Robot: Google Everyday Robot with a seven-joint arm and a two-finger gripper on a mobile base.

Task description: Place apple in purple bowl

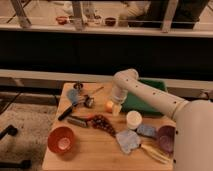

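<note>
**Q:** Where's the apple (109, 105)?

**A:** Mid-table, resting on the wood. It is small, round, glossy and yellow-orange, and sits just beside the gripper (116, 109), on the side toward the pic's left edge.

**Q:** And the gripper?

**A:** It points down at the tabletop at the end of the white arm (150, 95). The fingers are spread wide, w/ nothing between them. Can't tell whether a finger touches the fruit.

**Q:** Surface and room?

**A:** A pale wooden table (95, 156) in a dim room. Behind it is a dark wall, and above that a bright counter w/ metal posts (77, 14).

**Q:** Containers?

**A:** The purple bowl (166, 138) is at the near right corner, well apart from the apple and partly behind the robot's white body; its contents can't be made out. A white cup (133, 120) stands upright between fruit and bowl. An orange bowl (62, 140) w/ a pale inside is at near left.

**Q:** Anything else?

**A:** A green board (147, 102) lies behind the arm, and a blue cloth (128, 141) in front of the cup. A black-handled utensil (66, 113) lies left of the apple.
</note>
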